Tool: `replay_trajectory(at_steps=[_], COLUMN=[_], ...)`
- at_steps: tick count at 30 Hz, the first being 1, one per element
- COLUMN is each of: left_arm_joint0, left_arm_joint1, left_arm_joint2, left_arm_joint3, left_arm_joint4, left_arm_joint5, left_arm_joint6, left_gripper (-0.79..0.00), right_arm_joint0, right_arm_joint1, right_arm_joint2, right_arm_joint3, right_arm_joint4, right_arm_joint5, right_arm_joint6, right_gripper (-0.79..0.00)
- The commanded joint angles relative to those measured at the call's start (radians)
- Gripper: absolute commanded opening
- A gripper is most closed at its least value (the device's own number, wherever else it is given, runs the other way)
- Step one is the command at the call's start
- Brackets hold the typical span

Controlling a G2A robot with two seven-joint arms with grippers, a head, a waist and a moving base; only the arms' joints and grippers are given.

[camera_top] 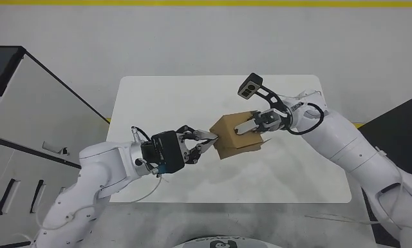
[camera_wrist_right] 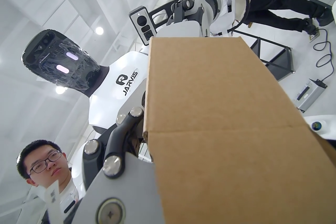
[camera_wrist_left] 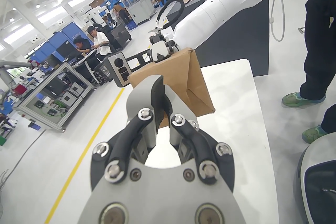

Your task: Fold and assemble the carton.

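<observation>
We see the brown, part-folded carton at the middle of the white surface, with our left claw pinched tight on one corner flap and our right claw clamped on its top panel from the opposite side.
</observation>
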Motion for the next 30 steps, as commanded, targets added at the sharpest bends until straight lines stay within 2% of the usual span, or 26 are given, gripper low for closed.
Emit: replay_trajectory(at_steps=[1, 17, 30], left_arm_joint0=[0.003, 0.003, 0.003], left_arm_joint1=[0.0, 0.0, 0.0], left_arm_joint2=[-0.003, -0.003, -0.003], left_arm_joint3=[0.002, 0.002, 0.002], left_arm_joint4=[0.007, 0.007, 0.007], left_arm_joint5=[0.006, 0.006, 0.006], left_arm_joint6=[-0.002, -0.002, -0.002], left_gripper=[-0.785, -0.785, -0.785], right_arm_joint0=[0.008, -0.015, -0.029], right_arm_joint1=[0.001, -0.002, -0.046], right_arm_joint2=[-0.013, 0.0, 0.01], right_arm_joint3=[0.01, -0.004, 0.022], right_arm_joint4=[0.0, -0.001, 0.067], right_arm_joint5=[0.004, 0.019, 0.052], right_arm_joint6=[0.0, -0.027, 0.0], right_gripper=[-0.785, -0.785, -0.785])
